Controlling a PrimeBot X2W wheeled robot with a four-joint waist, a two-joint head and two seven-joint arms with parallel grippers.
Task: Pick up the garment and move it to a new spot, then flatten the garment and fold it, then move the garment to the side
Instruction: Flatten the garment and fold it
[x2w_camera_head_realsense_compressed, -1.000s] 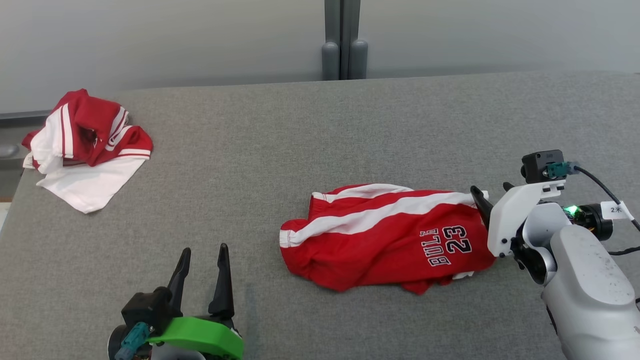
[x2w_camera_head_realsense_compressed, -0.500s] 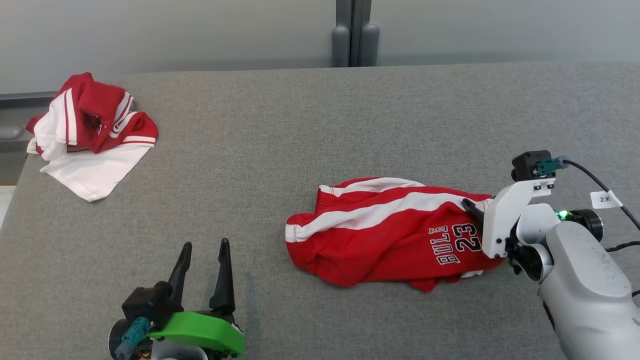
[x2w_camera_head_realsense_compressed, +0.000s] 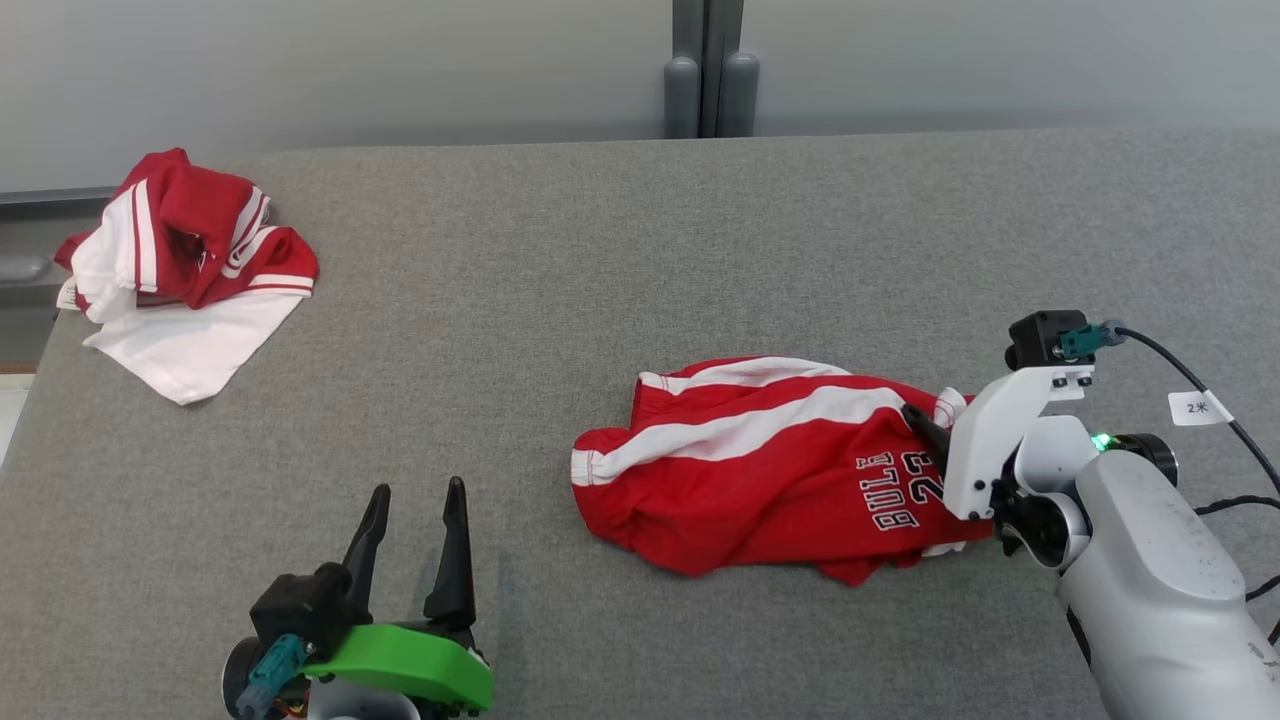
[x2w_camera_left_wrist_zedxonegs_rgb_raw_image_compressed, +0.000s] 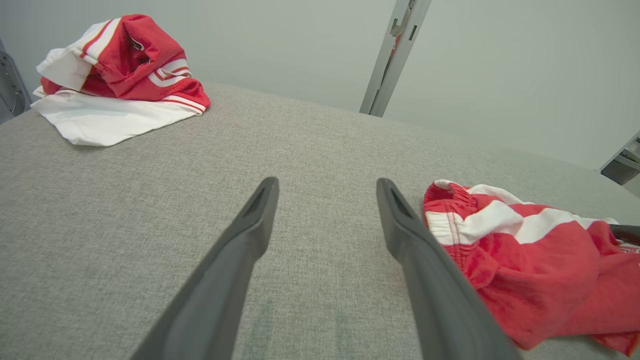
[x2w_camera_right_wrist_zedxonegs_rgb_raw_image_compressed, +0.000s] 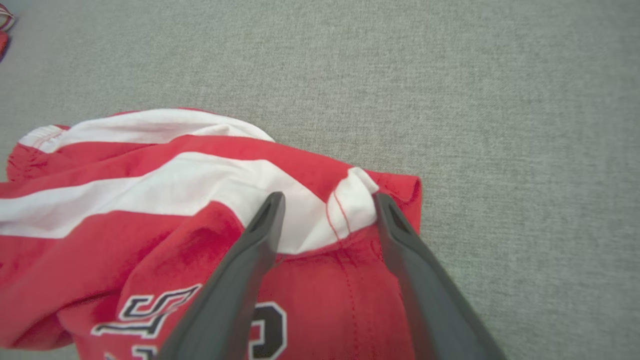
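Farther over shorts (x2w_camera_head_realsense_compressed: 780, 480) — right jaws (apart)

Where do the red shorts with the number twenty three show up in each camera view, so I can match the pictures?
Head view: the shorts lie right of centre, in the lower half.
Left wrist view: the shorts sit at the right edge, lower right.
Right wrist view: the shorts spread across the left and bottom, one corner between the right hand's fingers.
Shared landmark: the white stripe along the shorts.
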